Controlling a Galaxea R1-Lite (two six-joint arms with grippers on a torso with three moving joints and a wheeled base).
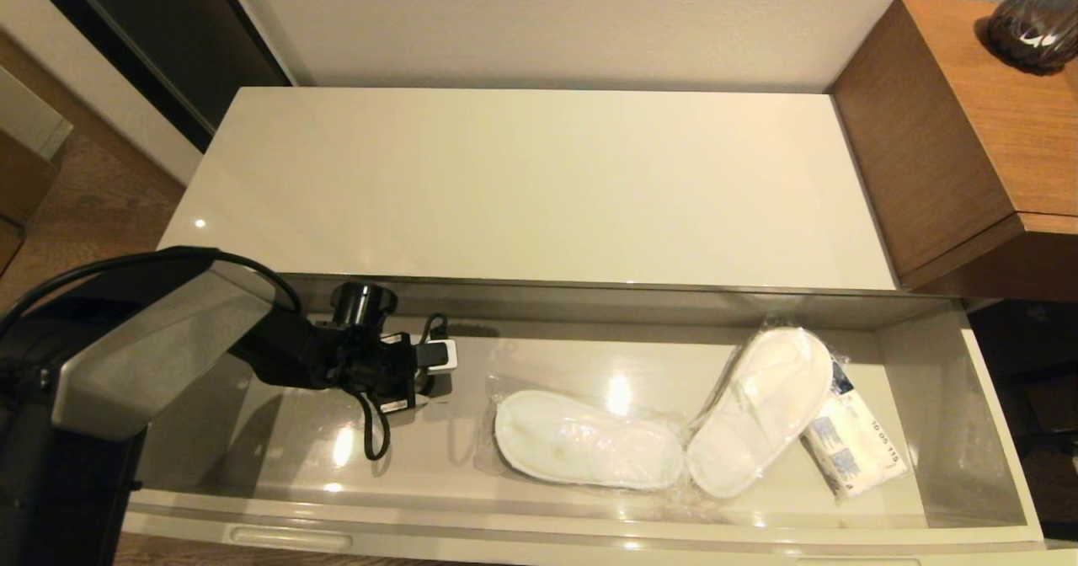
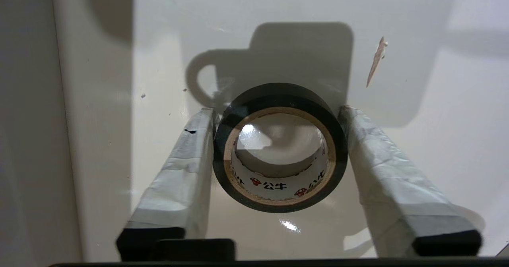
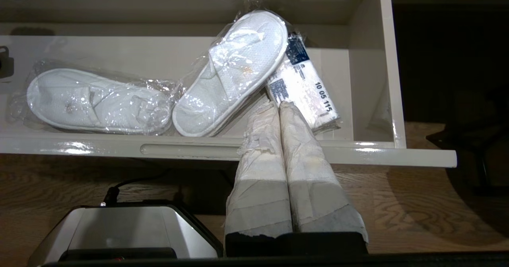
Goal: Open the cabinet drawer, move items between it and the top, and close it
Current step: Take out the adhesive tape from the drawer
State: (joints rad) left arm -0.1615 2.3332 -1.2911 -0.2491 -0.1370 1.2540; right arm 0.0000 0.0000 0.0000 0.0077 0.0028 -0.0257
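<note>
While the cabinet drawer [image 1: 581, 511] stands pulled fully out, its right half is crowded: a white packet with blue print [image 1: 851, 448] lies near the right wall, partly under the slippers [image 1: 674, 431]. The slippers are white and flat, sealed in clear crinkled plastic, one lying across the middle of the drawer and the other angled against it with its toe toward the back. A brown wooden unit [image 1: 960, 145] with a dark vase [image 1: 1036, 18] stands to the right of the top [image 1: 530, 178], a glossy cream slab. In the drawer's left part the left hand [image 2: 278, 112] reaches down, its taped fingers [image 2: 187, 167] pressed against both sides of the tape roll [image 2: 280, 148], a black ring with a printed cardboard core. The right hand [image 3: 278, 106] hangs in front of the drawer's front edge, fingers pressed together, holding nothing.
</note>
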